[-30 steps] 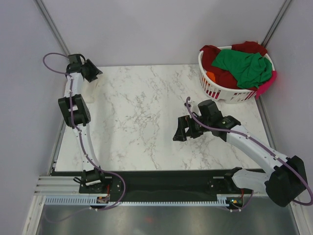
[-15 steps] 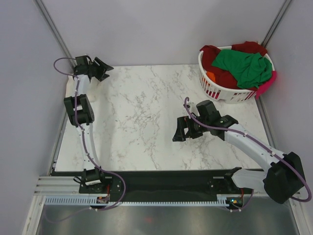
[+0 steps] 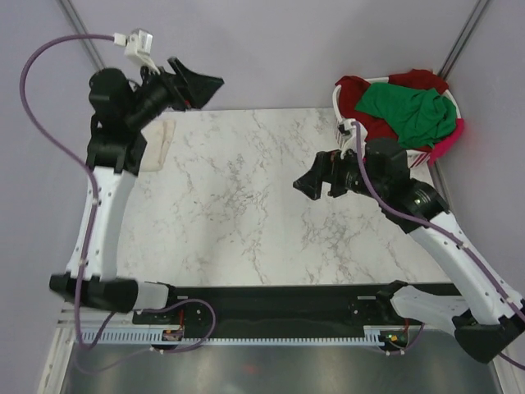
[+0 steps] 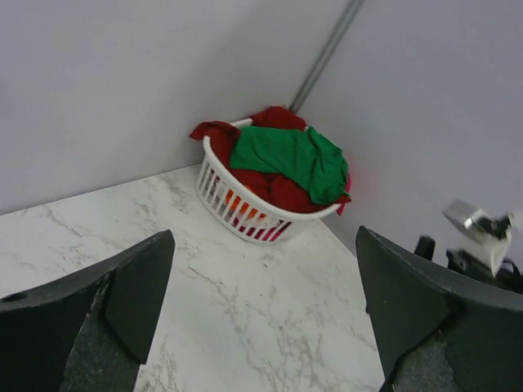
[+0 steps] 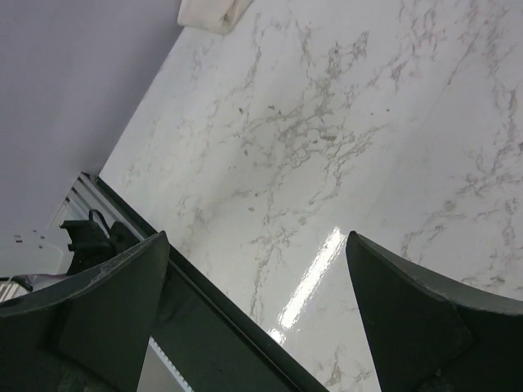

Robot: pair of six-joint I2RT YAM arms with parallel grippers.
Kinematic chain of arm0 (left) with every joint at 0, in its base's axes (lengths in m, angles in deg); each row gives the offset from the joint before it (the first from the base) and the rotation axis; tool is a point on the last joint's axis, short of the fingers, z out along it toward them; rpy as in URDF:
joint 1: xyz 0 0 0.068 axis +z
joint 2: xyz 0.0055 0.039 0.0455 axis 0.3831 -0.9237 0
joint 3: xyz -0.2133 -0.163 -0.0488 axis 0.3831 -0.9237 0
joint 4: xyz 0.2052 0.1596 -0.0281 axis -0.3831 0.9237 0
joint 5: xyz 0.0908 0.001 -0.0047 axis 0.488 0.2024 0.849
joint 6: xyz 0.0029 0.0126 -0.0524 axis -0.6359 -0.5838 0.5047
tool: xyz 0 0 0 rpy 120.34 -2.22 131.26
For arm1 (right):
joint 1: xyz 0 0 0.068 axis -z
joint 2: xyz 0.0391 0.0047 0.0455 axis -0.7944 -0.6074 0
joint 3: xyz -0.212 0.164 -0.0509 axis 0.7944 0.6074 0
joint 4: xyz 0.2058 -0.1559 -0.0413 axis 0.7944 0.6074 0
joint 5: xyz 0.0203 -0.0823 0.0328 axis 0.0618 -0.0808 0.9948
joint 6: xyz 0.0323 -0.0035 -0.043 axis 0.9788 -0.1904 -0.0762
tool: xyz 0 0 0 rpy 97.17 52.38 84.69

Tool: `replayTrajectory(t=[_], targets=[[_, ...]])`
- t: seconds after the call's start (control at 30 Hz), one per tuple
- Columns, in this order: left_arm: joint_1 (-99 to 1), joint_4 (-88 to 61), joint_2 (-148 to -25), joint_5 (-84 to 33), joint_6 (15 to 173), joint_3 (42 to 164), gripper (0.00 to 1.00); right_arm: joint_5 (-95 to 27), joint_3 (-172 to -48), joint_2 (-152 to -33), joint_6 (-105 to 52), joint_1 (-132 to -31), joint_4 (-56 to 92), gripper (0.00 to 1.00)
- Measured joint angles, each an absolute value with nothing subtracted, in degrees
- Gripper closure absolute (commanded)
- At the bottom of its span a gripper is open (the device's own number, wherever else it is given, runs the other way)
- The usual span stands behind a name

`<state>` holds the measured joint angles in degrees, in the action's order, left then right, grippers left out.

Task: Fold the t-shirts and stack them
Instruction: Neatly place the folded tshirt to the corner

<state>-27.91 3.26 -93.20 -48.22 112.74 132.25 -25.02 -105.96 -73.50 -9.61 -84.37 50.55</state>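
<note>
Left claw point(image 3: 205, 90): raised high over the far left corner of the tabletop point(image 3: 246, 205); jaws spread wide, nothing between them in the left wrist view; it faces across toward the basket.

Right claw point(image 3: 316, 187): released as well; fingers far apart over bare marble in the right wrist view; it hangs above the right middle of the tabletop, just in front of the laundry basket point(image 3: 338, 103), gripping nothing.

Cream t-shirt point(image 3: 160, 144): lies at the far left corner of the tabletop as a small compact pale bundle; it looks folded, though the left arm hides part of it, so how neat the fold is cannot be told.

Basket contents: green t-shirt point(image 3: 406, 111) draped on top; dark red t-shirt point(image 3: 354, 89) beneath it and hanging over the rim; a pink edge point(image 3: 449, 141) spills over the right side; orange cloth point(image 4: 237, 202) shows through the slats in the left wrist view.

Done, by my reading: one shirt folded and set down as the likely base of the stack.

Left to do: every coloured shirt sits in the basket; each needs lifting out, spreading flat, folding and placing on the cream one; the task looks to be in its early part.

Likely next: the green shirt, being topmost and nearest the right claw.
</note>
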Motion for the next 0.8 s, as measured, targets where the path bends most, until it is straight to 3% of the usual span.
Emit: replayTrajectory(t=[0.1,0.3,0.43,0.67,0.8], targets=[[-34.7,2.5,-79.4,-43.5,106.5,121.0,0.0,-27.9,-105.8,-68.2,-8.2,-84.4,50.0,0.02],[-35.0,-1.0,-60.7,-9.4,102.0,92.0,0.0,-32.9,-101.4,-59.0,-4.8,-84.4,47.3,0.02],[-34.6,-11.4,-55.5,2.6,96.9,73.3,0.01,-38.3,-96.3,-52.7,-2.4,-84.4,44.9,0.02],[-36.4,-18.3,-58.9,8.1,93.2,70.1,0.04,-46.9,-93.2,-46.9,-0.7,-84.4,43.0,0.02],[-37.0,-22.4,-57.7,4.5,90.7,69.7,0.01,-47.2,-93.2,-46.7,-1.8,-84.4,41.9,0.02]])
